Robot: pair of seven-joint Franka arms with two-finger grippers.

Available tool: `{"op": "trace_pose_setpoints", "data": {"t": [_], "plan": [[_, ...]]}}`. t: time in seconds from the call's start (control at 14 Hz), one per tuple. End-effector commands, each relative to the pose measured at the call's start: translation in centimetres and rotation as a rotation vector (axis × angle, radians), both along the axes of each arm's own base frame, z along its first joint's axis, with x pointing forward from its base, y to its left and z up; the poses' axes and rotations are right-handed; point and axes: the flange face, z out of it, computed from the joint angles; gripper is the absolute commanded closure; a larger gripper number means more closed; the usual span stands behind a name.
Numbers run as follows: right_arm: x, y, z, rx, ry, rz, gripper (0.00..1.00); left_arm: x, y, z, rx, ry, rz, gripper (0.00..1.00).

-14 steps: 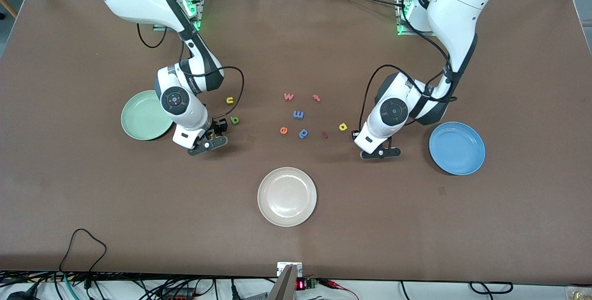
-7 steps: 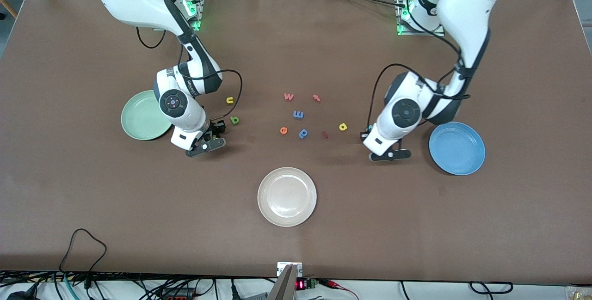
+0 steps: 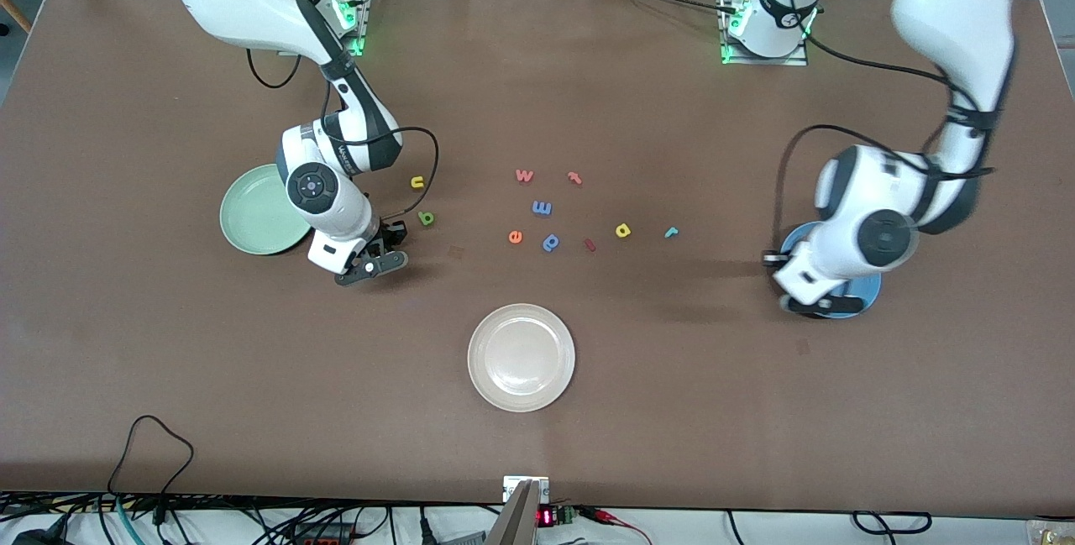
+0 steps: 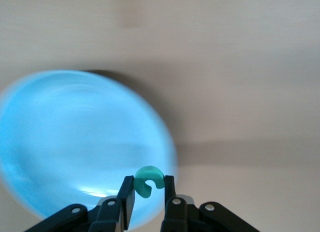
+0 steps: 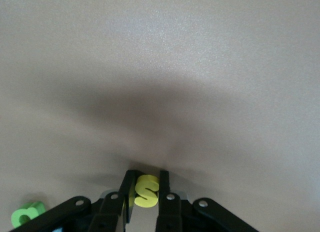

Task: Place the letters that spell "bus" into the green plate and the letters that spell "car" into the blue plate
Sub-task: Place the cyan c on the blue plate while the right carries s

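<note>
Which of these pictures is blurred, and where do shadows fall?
Left wrist view: the blue plate is smeared by motion blur, while the teal "c" in the left gripper is sharper. Right wrist view: a broad soft shadow on the table above the yellow "s". Front view: sharp except for the moving left arm, with arm shadows.

Legible only as foam letters on the bench, mid-frame: w, t, e, u.

open tabletop around white plate
</note>
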Motion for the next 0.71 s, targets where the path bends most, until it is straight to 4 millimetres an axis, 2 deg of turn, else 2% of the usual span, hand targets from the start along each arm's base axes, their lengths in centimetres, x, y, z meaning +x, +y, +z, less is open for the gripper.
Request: {"op": "trace_pose_setpoints", "data": {"t": [0.0,0.07,0.14,0.21,0.29,0.43,0.57,0.64], "plan": [[0.0,0.0,-0.5,0.004,0.003,0.008,1.00,-0.2,1.5,-1.9,0.017,0.009,-0.051,0.89],[0.1,-0.1,-0.2,0.005,0.000,0.007,1.00,-0.2,2.6,-2.5,0.014,0.006,-0.039,0.82],[0.5,-0.6,0.5,0.009,-0.009,-0.002,1.00,-0.4,2.3,-2.7,0.013,0.012,-0.038,0.59],[1.1,-1.3,2.3,0.017,-0.031,-0.013,1.00,-0.4,1.5,-2.2,0.014,0.014,-0.041,0.41],[1.5,-2.4,3.8,0.017,-0.030,-0.030,1.00,-0.6,-0.2,-1.7,0.006,0.028,-0.062,0.36],[1.7,-5.9,7.1,-0.004,0.032,-0.087,1.00,-0.9,-3.5,-0.2,-0.011,0.032,-0.118,0.33],[1.5,-10.3,9.1,-0.010,0.082,-0.096,1.00,-1.6,-8.8,0.9,-0.067,0.032,-0.262,0.37],[1.2,-12.8,9.2,-0.007,0.096,-0.089,1.00,-2.0,-12.0,1.4,-0.102,0.019,-0.341,0.38]]}}
